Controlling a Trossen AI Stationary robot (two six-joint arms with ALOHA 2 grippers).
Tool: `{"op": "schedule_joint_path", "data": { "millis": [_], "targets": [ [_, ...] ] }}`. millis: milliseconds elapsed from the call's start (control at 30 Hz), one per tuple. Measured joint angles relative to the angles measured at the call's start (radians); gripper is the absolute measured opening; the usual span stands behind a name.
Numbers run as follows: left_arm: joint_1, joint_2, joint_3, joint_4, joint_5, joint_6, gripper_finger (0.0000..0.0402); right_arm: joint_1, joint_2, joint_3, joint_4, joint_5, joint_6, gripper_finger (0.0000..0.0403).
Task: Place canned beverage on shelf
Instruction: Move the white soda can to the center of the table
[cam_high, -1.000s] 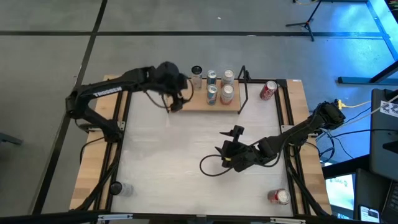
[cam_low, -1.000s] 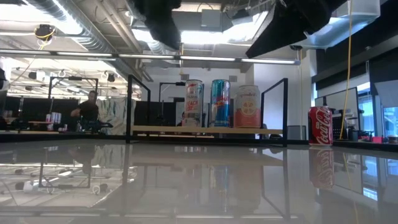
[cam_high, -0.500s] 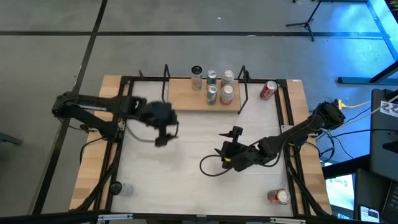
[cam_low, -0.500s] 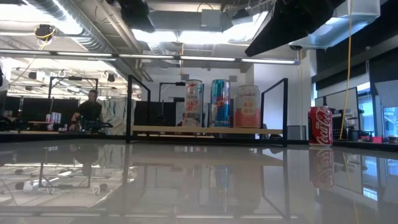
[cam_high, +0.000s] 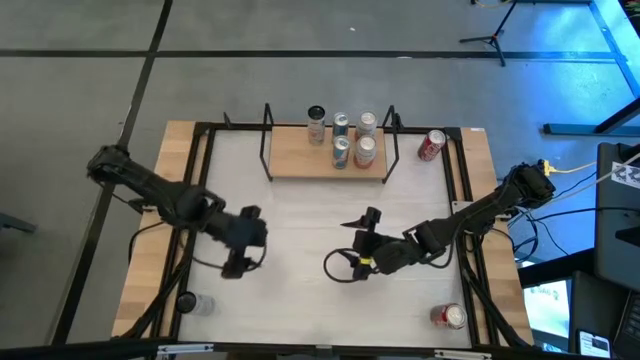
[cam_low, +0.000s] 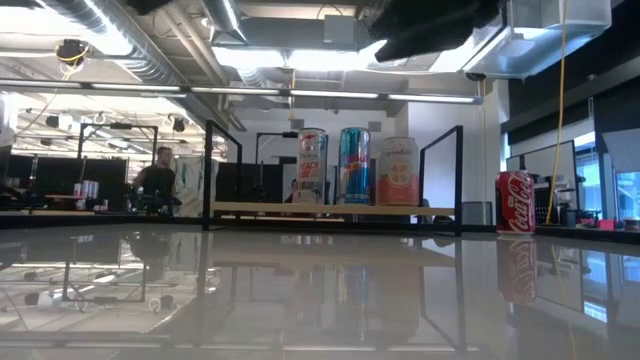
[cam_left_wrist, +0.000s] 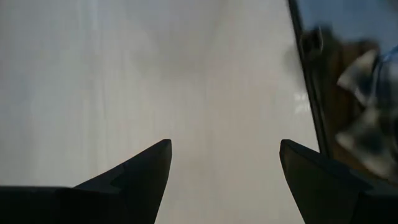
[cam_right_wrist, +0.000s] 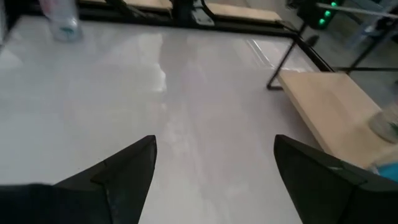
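Note:
The shelf (cam_high: 325, 158), a light-wood board with black rod uprights, stands at the table's far middle, and several cans (cam_high: 342, 138) stand upright on it; they also show in the low view (cam_low: 352, 166). A red can (cam_high: 431, 145) stands on the table beside the shelf's right end and shows in the low view (cam_low: 515, 201). My left gripper (cam_high: 233, 266) is open and empty over the near left of the table, as its wrist view (cam_left_wrist: 224, 162) shows. My right gripper (cam_high: 352, 238) is open and empty over the table's middle and points left, with the shelf (cam_right_wrist: 329, 102) beyond it.
Another red can (cam_high: 449, 316) stands at the near right corner. A clear container (cam_high: 196, 303) stands at the near left corner and shows in the right wrist view (cam_right_wrist: 62, 22). A black frame (cam_high: 200, 190) runs along the table's edges. A person (cam_low: 158, 180) stands in the room behind.
My left gripper has drawn away from the shelf's left end, going toward the table's near edge and a little left, over bare table. My right gripper has shifted slightly toward the left. The cans and the shelf have stayed in place.

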Motion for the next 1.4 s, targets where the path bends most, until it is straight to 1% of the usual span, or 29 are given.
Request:
{"op": "schedule_joint_path", "data": {
  "millis": [100, 167, 267, 367, 433, 600, 767, 867, 1067, 1233, 1400],
  "targets": [
    [-0.085, 0.0, 0.0, -0.102, -0.01, -0.102, 0.0289, 0.0, 0.009, 0.0, 0.049, -0.017, -0.012, 0.0321],
    [-0.136, 0.0, 0.0, -0.154, -0.02, -0.178, 0.0289, 0.0, 0.025, 0.0, 0.094, -0.016, -0.052, 0.0321],
    [-0.222, 0.0, 0.0, -0.217, -0.058, -0.294, 0.0289, -0.007, 0.053, 0.0, 0.218, -0.021, -0.135, 0.0321],
    [-0.316, 0.0, 0.0, -0.269, -0.063, -0.42, 0.0289, -0.01, 0.067, 0.0, 0.312, -0.075, -0.182, 0.0321],
    [-0.374, 0.0, 0.0, -0.283, -0.059, -0.516, 0.0289, -0.014, 0.07, 0.0, 0.349, -0.112, -0.21, 0.0321],
    [-0.512, 0.0, 0.0, -0.291, 0.007, -0.784, 0.0289, -0.013, 0.07, 0.0, 0.407, -0.12, -0.243, 0.0321],
    [-0.596, 0.0, 0.0, -0.299, 0.014, -0.943, 0.0289, -0.013, 0.071, 0.0, 0.424, -0.117, -0.243, 0.0321],
    [-0.644, 0.0, 0.0, -0.3, 0.01, -1.017, 0.0289, -0.013, 0.071, 0.0, 0.424, -0.114, -0.245, 0.0321],
    [-0.73, 0.008, 0.0, -0.324, -0.055, -1.133, 0.0289, -0.015, 0.071, 0.0, 0.461, -0.113, -0.303, 0.0321],
    [-0.761, 0.033, 0.0, -0.327, -0.081, -1.136, 0.0289, -0.015, 0.071, 0.0, 0.467, -0.113, -0.317, 0.0321],
    [-0.764, 0.072, 0.0, -0.311, -0.05, -1.136, 0.0289, -0.013, 0.076, 0.0, 0.469, -0.123, -0.282, 0.0321]
  ]
}}
